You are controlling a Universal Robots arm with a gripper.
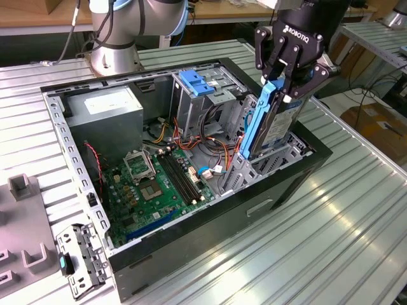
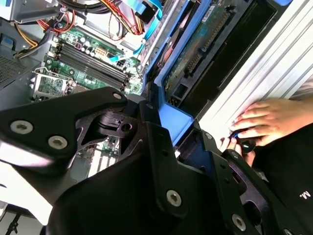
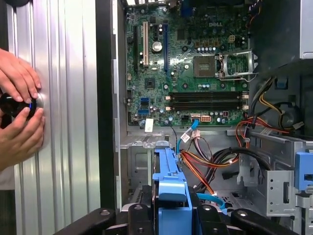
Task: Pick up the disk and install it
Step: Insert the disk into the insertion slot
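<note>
Black gripper [image 1: 289, 88] fingers are clenching silver, blue-framed metal disk [image 1: 278, 127]; first wrist view is showing a person's hands [image 3: 19, 81] on ribbed metal bench [image 3: 63, 161].

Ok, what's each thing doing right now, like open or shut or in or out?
disk, upright, lower end in the grey bay, top sticking out
gripper, fingers shut on the disk
computer case, open, side cover off
memory slots, empty
person's hands, resting on a black knob
</note>
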